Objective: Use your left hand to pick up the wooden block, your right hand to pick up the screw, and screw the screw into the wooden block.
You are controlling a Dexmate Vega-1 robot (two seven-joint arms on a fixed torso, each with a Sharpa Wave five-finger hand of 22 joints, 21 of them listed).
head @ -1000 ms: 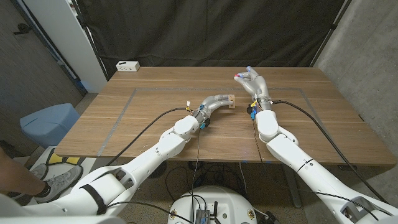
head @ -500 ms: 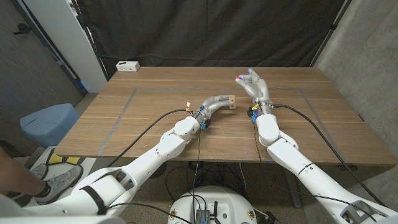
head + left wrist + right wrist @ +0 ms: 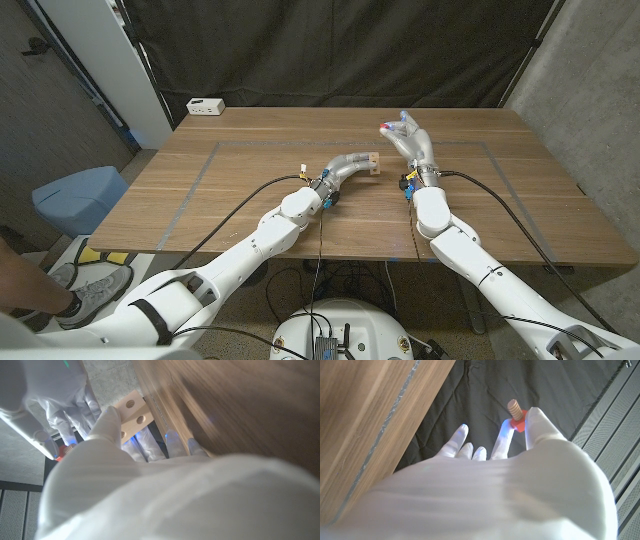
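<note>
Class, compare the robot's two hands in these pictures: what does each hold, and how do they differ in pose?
The left hand grips a pale wooden block with round holes; the right hand pinches a small screw with a red head and tan threaded shaft. The left hand's fingers wrap the block; the right hand's other fingers are spread. The left hand sits nearer the robot. Both wear white covers and hold something.

A: What bears the objects?
B: A wooden table (image 3: 250, 190), its top marked with a thin, pale rectangular outline.

A: What lies directly on it?
B: A white power strip (image 3: 205, 106) at the far left corner.
</note>
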